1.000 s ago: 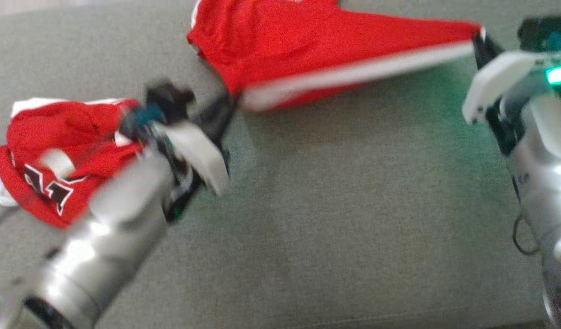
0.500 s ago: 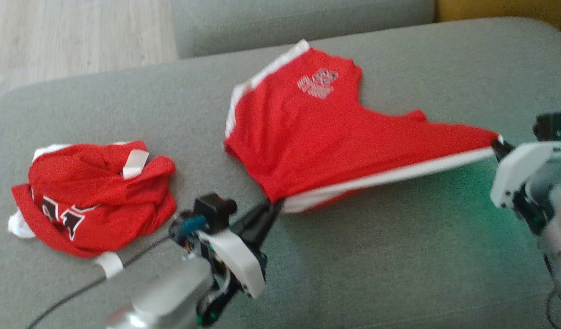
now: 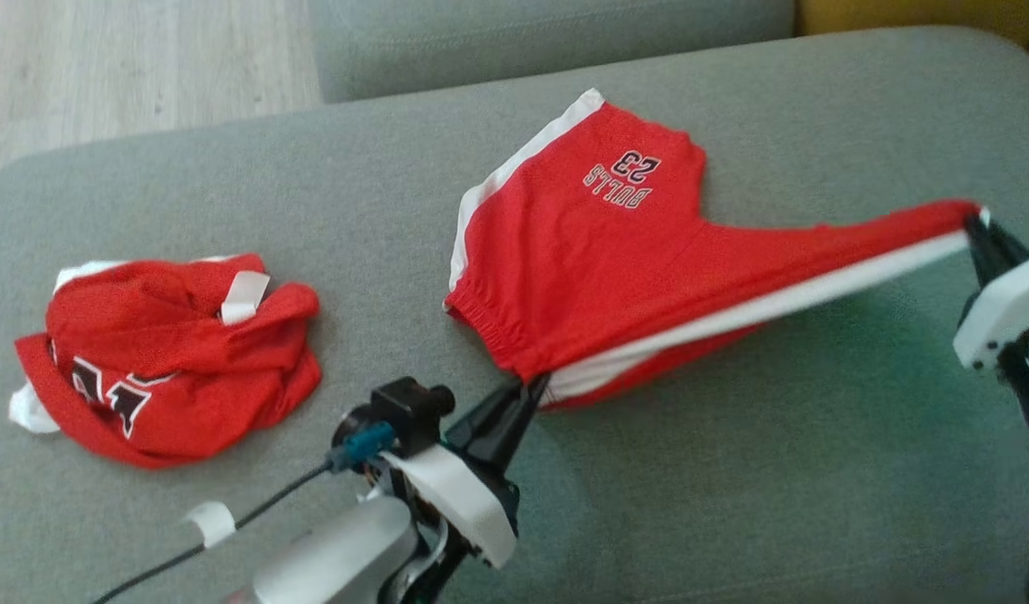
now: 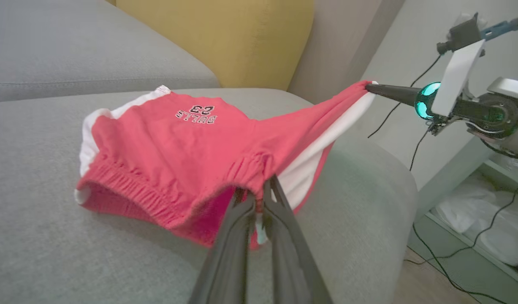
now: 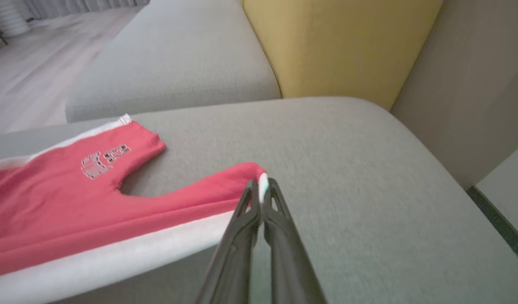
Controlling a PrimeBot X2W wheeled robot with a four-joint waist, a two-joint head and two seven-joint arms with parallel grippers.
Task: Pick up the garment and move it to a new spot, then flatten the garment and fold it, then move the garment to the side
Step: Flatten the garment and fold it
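shorts (image 3: 589, 252): light, floppy, so grab the edges
left hand (image 3: 527, 394): closed tight on waistband (image 4: 128, 190)
right hand (image 3: 975, 226): closed on leg hem (image 5: 237, 173)

Red shorts (image 3: 598, 243): "BULLS" with "23", upside down in head view. Crumpled jersey (image 3: 170, 361): black figures, unreadable.

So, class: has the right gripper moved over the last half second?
Yes. Against the jersey, which stays put in the head view, the right gripper has gone right and slightly up the view, pulling the shorts taut.
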